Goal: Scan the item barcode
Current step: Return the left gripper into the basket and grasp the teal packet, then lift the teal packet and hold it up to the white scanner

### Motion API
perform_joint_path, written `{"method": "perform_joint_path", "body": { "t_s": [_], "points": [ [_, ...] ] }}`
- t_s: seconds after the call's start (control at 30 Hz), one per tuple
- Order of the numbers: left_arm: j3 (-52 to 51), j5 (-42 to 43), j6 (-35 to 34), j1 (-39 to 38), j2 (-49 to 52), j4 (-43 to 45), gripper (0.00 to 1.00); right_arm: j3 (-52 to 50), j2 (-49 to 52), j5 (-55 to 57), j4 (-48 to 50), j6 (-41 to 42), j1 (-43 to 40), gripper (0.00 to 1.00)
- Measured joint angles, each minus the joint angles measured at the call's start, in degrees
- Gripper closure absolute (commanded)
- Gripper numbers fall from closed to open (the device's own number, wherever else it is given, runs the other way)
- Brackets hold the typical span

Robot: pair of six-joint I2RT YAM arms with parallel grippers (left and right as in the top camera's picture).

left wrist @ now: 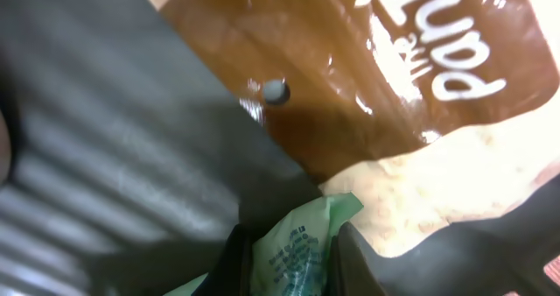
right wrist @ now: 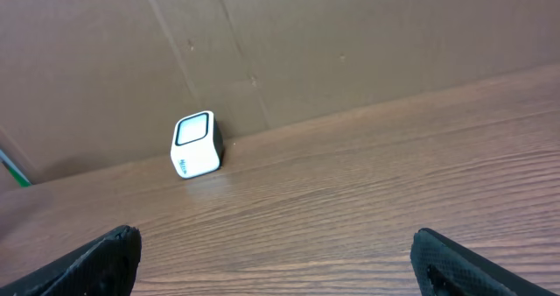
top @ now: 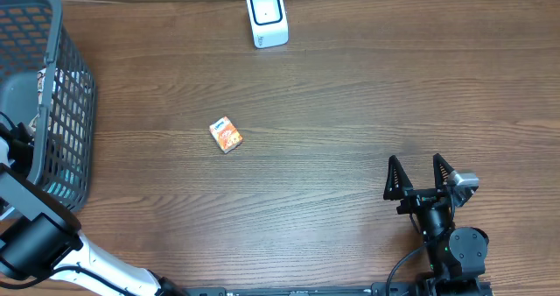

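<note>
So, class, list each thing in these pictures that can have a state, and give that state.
basket: upright, goods inside
green packet: gripped, in the basket
left gripper: shut on the green packet
right gripper: open, empty
scanner: upright, untouched
orange box: lying on the table, untouched
</note>
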Motion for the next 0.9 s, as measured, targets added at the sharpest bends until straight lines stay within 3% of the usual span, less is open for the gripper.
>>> {"method": "perform_joint_path", "body": {
  "t_s": [0.23,0.63,0.9],
  "points": [
    [8.68,-0.28,-2.97,-0.31,1.20,-9.11,0.96,0.00,0.00,0.00,0.00,0.00,0.00,0.00],
    [42.60,-0.33,-7.08,-0.31,1.40,-23.87,0.96,0.00,0.00,-0.02,0.00,0.00,0.00,0.00],
    [53.72,8.66,-9.68,-0.31,1.36,-25.75,0.96,0.00,0.00,-0.02,0.02,0.00,0.00,0.00]
  ]
}}
